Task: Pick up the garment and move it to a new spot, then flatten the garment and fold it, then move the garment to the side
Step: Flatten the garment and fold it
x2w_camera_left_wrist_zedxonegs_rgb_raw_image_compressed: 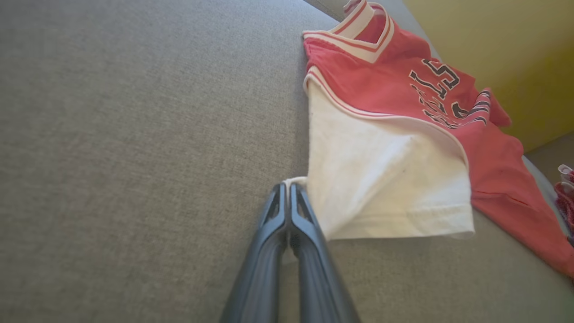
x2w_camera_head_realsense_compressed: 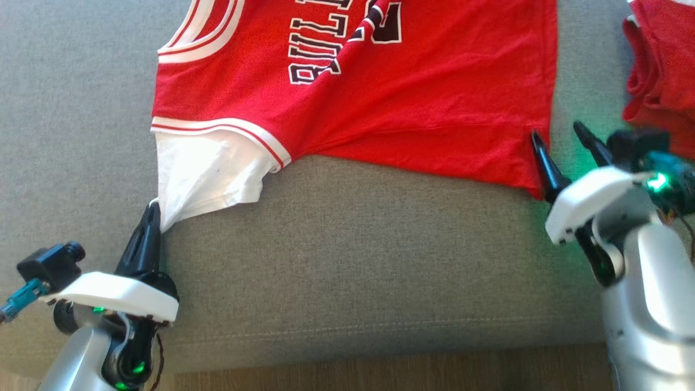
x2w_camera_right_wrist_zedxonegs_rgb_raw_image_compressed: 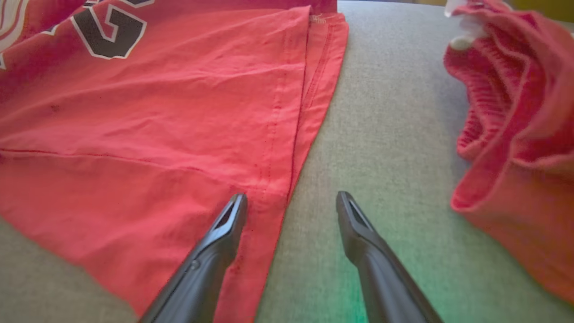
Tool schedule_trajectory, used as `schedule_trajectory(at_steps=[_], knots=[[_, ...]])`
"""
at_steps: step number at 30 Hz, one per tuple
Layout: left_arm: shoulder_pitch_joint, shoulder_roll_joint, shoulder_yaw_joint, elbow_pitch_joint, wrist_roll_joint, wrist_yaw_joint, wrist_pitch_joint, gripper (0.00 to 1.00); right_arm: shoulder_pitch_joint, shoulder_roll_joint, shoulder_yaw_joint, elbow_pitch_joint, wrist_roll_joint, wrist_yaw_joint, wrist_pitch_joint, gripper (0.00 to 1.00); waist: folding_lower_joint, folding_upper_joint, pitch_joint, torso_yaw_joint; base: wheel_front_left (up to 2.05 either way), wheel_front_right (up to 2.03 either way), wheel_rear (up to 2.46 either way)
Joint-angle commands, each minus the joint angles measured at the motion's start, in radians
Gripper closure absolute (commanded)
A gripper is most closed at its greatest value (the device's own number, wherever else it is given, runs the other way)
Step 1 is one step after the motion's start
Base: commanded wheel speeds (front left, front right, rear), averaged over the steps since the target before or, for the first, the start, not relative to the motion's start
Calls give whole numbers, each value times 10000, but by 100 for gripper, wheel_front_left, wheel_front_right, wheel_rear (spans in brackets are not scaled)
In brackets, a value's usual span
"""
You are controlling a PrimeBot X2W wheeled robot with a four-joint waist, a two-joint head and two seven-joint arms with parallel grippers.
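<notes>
Two extras from the wrist views: the left gives you a yellow wall (x2w_camera_left_wrist_zedxonegs_rgb_raw_image_compressed: 515,54) beyond the jersey (x2w_camera_head_realsense_compressed: 423,98), the right its hem stitching (x2w_camera_right_wrist_zedxonegs_rgb_raw_image_compressed: 273,125). The jersey lies spread, grey cushion (x2w_camera_head_realsense_compressed: 353,244) under it. Left gripper (x2w_camera_head_realsense_compressed: 153,212) clamped on its white sleeve (x2w_camera_left_wrist_zedxonegs_rgb_raw_image_compressed: 385,179) corner, fingers slanting toward it. Right gripper (x2w_camera_head_realsense_compressed: 556,130) gaping, one finger (x2w_camera_right_wrist_zedxonegs_rgb_raw_image_compressed: 215,242) over the hem corner, the other just off.

We wear silver and white, tipped in black.
Our left tool (x2w_camera_head_realsense_compressed: 153,214) and right tool (x2w_camera_head_realsense_compressed: 556,131) each carry two long tapering black fingers (x2w_camera_right_wrist_zedxonegs_rgb_raw_image_compressed: 210,255); behind them sit white wrist shells (x2w_camera_head_realsense_compressed: 117,296), silver forearms (x2w_camera_head_realsense_compressed: 646,293), green lights (x2w_camera_head_realsense_compressed: 658,183), black cameras (x2w_camera_head_realsense_compressed: 51,263) with teal connectors (x2w_camera_head_realsense_compressed: 21,297), and a thin dark cable (x2w_camera_head_realsense_compressed: 159,358).
</notes>
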Motion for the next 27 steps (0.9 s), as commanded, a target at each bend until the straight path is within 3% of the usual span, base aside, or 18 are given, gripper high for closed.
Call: schedule_trajectory(at_steps=[1,10,14,20,23,27], knots=[[-307,225,362,-140,139,-52,-133,100,-401,109,173,15,-140,-2,-203,0,0,0,63,36,0,0,0],[-409,15,302,35,262,-163,-175,100,-1596,52,802,1917,-1300,-2,-1030,0,0,0,143,131,0,0,0],[-388,-5,343,35,284,-179,-185,100,-1535,125,688,2065,-1854,-2,-1173,9,0,0,111,125,0,0,0],[-299,-13,433,-57,297,-143,-194,100,-1078,335,522,1645,-2343,-2,-1310,3,0,0,35,21,0,0,0],[-240,-21,462,-115,297,-113,-196,100,-875,394,609,1387,-2385,-2,-1354,8,0,0,21,-54,0,0,0],[-226,-41,435,-158,308,-99,-197,100,-739,428,713,1258,-2381,-2,-1340,29,0,0,13,-84,0,0,0]])
